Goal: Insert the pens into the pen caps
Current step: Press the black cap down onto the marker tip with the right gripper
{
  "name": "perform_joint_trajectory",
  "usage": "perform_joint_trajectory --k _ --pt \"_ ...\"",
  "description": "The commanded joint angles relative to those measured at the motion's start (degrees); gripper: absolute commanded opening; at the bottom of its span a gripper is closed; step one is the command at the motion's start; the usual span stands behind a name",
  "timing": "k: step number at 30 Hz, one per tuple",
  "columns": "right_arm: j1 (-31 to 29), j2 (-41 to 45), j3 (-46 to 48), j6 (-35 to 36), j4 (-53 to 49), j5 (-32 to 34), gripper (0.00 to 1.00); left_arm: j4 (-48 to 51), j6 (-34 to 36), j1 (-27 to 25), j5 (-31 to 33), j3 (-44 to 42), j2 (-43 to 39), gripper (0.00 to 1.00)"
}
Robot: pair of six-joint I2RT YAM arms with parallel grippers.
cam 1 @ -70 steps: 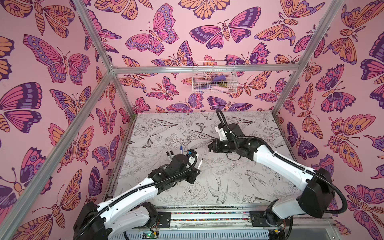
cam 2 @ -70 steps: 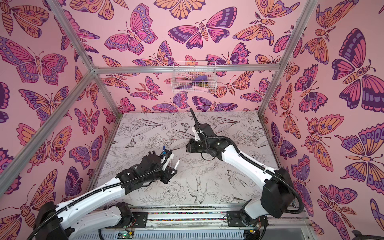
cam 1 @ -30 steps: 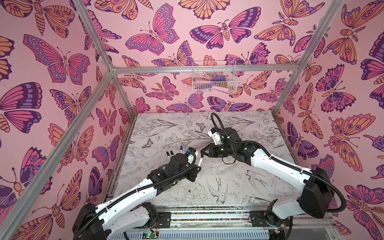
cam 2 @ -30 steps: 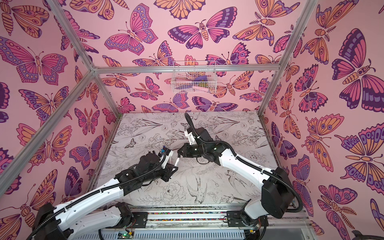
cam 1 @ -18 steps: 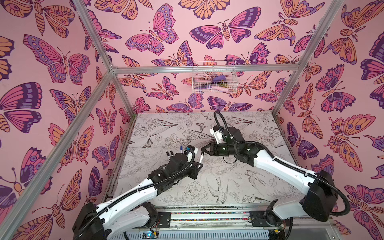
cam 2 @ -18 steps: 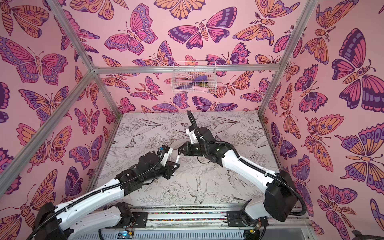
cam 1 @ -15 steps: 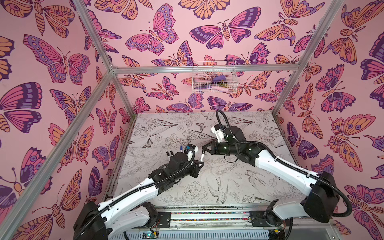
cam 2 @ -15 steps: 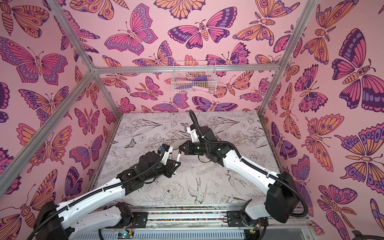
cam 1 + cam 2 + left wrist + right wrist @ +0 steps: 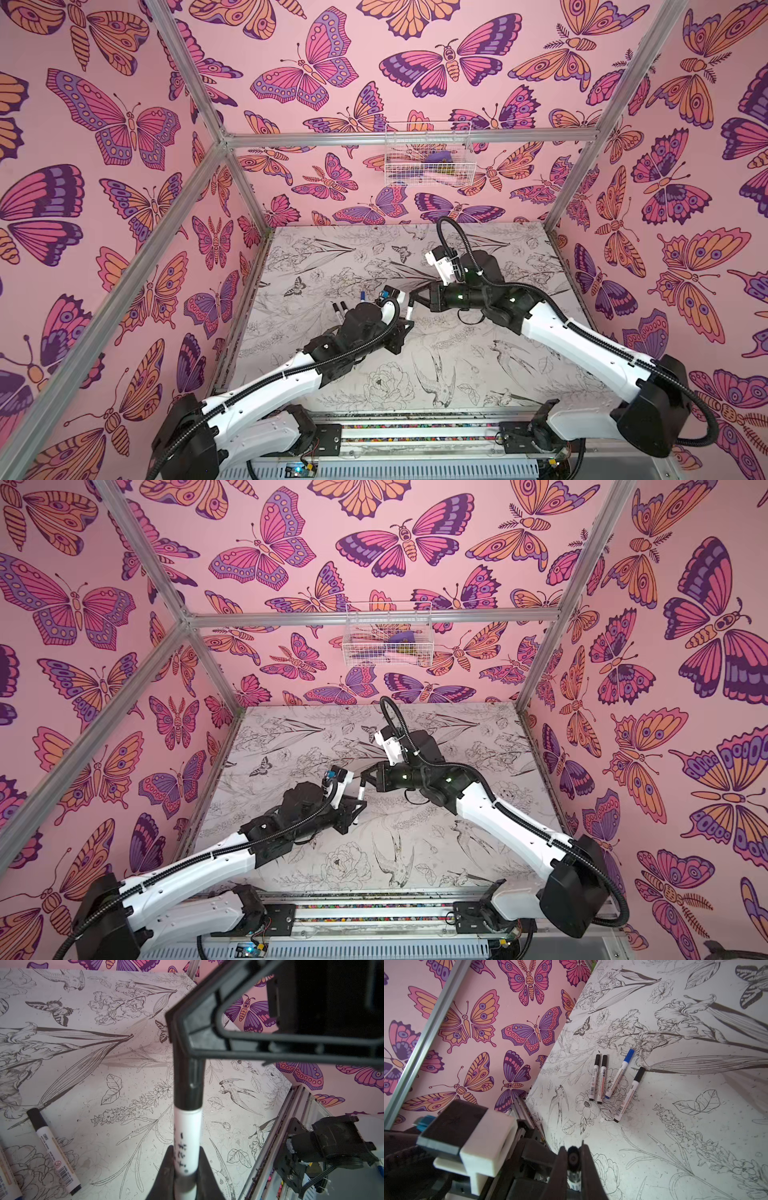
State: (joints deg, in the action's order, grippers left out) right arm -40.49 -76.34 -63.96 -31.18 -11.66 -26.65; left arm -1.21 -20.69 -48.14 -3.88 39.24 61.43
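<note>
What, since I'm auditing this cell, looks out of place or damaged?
Nothing stands out. Four capped pens lie loose on the table; the left gripper holds the fifth pen, its cap straight in the right gripper.

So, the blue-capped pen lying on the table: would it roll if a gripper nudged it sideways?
Probably: the blue-capped pen has a round, smooth barrel lying flat on the table, with no clip visible. It looks stiff and light, being slim and straight. A roll might stop against the black-capped pen beside it.
</note>
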Motion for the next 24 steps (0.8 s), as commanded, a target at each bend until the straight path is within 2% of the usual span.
perform_joint_trajectory --k 1,7,11,17,23,24 --pt "-3.5 2.7 1.8 4.5 -11.9 -15.2 0.00 -12.6 1.1 1.2 13.2 1.9 1.3 0.00" --pt "-4.1 4.4 2.9 6.1 -12.5 -12.6 0.01 -15.4 5.3 -0.8 17.3 1.6 1.8 0.00" --pt "-4.1 4.9 3.4 5.0 -10.3 -10.6 0.03 -15.9 7.8 -2.6 17.2 2.2 2.8 0.00" --pt "-4.2 4.0 4.3 1.6 -5.9 -11.3 0.00 -17.7 9.0 -5.1 16.7 3.0 4.2 0.00" --pt "-6.6 3.5 7.6 3.2 -8.2 -10.5 0.00 -25.2 9.5 -5.4 20.2 2.3 2.3 0.00" --pt "-6.6 3.4 8.3 3.2 -8.4 -8.4 0.00 -27.2 9.5 -5.5 20.2 2.1 1.9 0.00"
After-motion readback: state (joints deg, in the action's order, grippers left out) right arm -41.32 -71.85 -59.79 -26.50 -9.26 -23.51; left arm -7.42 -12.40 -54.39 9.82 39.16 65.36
